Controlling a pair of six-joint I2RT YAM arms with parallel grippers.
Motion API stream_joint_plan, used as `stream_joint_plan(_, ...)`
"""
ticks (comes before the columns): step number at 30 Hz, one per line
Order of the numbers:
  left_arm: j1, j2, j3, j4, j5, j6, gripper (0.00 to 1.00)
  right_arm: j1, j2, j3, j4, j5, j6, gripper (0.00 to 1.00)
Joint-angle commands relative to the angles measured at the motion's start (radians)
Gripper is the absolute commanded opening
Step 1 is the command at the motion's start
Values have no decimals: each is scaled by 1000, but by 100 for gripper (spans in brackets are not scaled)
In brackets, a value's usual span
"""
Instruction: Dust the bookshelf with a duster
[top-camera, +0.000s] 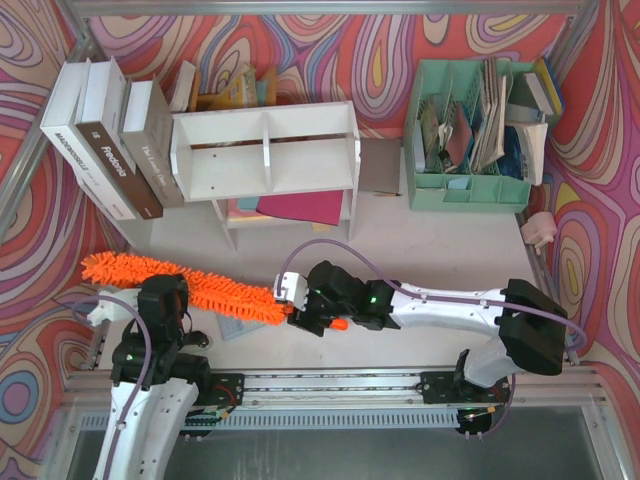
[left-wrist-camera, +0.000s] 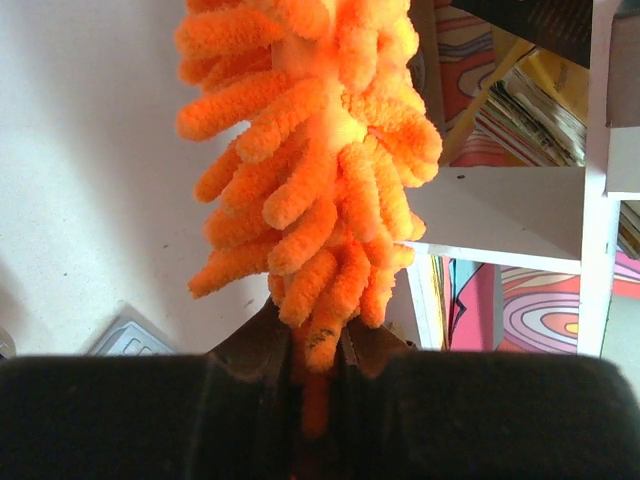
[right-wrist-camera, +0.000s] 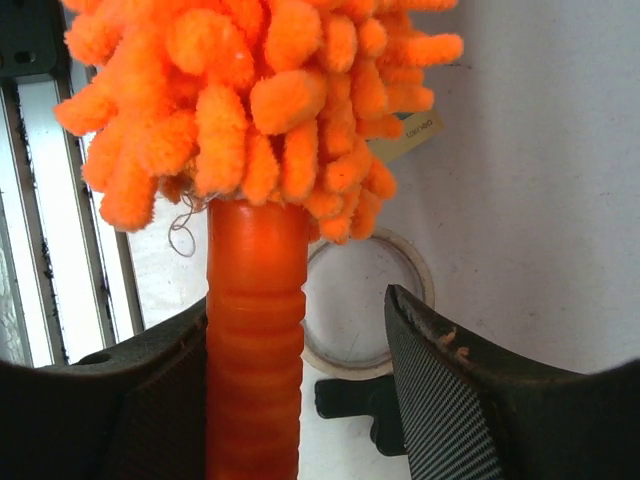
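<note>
The fluffy orange duster (top-camera: 200, 285) is held slanted above the near table in front of the white bookshelf (top-camera: 265, 150). My left gripper (top-camera: 168, 287) is shut on strands around the middle of the duster's fluff; the left wrist view has the jaws (left-wrist-camera: 320, 345) pinching orange fluff (left-wrist-camera: 310, 150), with the bookshelf (left-wrist-camera: 500, 215) behind. My right gripper (top-camera: 300, 308) straddles the orange handle (right-wrist-camera: 255, 340) just below the fluff (right-wrist-camera: 250, 100). In the right wrist view the gripper (right-wrist-camera: 300, 320) is open: the left finger rests against the handle and the right finger (right-wrist-camera: 440, 370) stands apart from it.
Big white and brown books (top-camera: 100, 130) lean left of the shelf. A mint-green organizer (top-camera: 470, 130) full of papers stands at the back right. A tape ring (right-wrist-camera: 365, 300) lies on the table under the handle. The metal rail (top-camera: 330, 385) runs along the near edge.
</note>
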Motion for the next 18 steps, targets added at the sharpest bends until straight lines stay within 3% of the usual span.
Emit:
stream_joint_plan(1,2,-2,-9,30,42,-60,0,4,14,25,57,8,18,54)
stream_joint_plan(7,2,-3,-26,46,70,-88,0,4,12,11,64,23,25,43)
stream_joint_plan(18,2,-12,-2,-4,49,-80,0,4,-17,12,38,39,17,13)
